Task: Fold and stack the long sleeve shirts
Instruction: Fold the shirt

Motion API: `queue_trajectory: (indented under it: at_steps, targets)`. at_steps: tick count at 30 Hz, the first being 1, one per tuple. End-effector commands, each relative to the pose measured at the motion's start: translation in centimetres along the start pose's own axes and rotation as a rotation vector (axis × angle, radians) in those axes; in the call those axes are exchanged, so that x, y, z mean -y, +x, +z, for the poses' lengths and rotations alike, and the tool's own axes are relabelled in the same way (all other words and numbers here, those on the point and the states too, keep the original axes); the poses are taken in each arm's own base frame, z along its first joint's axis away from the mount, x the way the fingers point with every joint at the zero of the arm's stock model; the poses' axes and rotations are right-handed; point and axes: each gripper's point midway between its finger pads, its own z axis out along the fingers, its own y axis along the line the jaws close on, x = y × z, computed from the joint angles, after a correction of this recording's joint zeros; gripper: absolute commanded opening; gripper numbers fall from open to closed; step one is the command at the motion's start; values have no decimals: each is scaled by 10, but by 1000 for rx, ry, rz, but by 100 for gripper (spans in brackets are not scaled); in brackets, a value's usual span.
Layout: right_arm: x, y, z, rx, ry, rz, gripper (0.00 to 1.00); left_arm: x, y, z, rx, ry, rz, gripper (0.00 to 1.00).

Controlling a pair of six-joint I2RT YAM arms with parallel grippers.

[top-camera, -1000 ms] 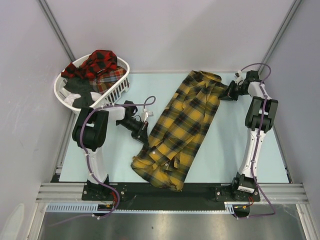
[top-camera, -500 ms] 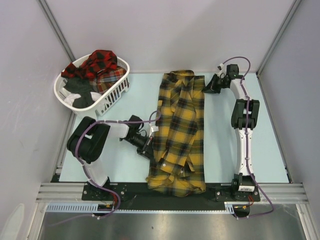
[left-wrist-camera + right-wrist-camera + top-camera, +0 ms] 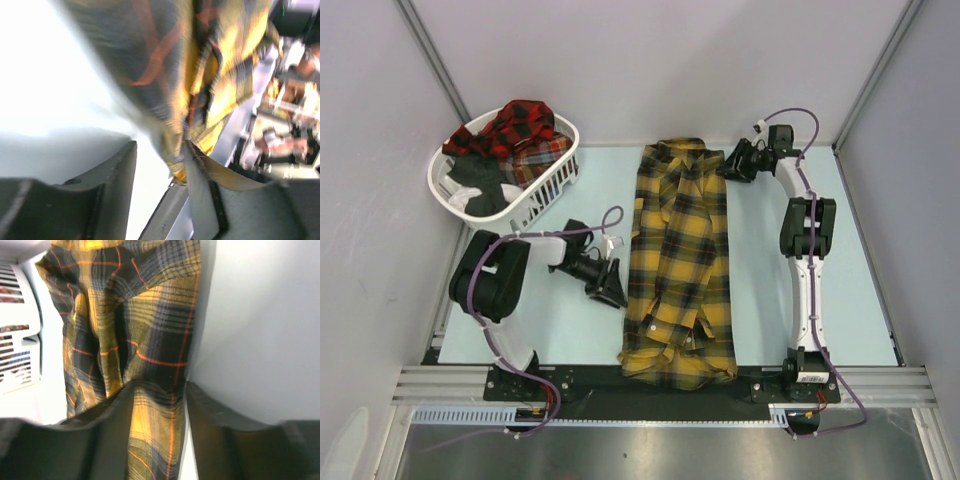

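Left gripper: jaws part-open, nothing pinched, just beside left edge of mustard plaid flannel shirt. Lies flat on pale table, long axis near-to-far, soft, rumpled at near end. Right gripper: likewise apart, unclamped, at far collar corner. Far left: red plaid shirts heaped in white slatted basket.
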Motion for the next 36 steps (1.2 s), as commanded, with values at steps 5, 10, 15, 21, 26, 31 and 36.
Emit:
queue_trajectory:
  at_steps: [5,10,15,21,26,31,36]
  targets:
    - [5,5,-63,-19,61,-48,65,-10,-104,-37,222,-83,97,54]
    - [-8,55,-111,-136,-3,-142,71,4,-116,-43,261,-61,189,56]
    - [-52,62,-192,-74,-1,-534,75,52,-114,-88,323,-234,685,67]
    - [-92,115,-247,0,-48,-852,100,98,-81,-110,385,-353,1178,99]
    - [-97,217,-259,-273,-379,-1350,100,87,-29,-75,112,-206,1476,100]
    - [-60,324,-270,-493,-487,-1507,100,63,13,-44,-15,-234,1716,99]
    - [-76,365,-265,-415,-530,-1794,100,59,43,-16,-74,-173,1805,99]
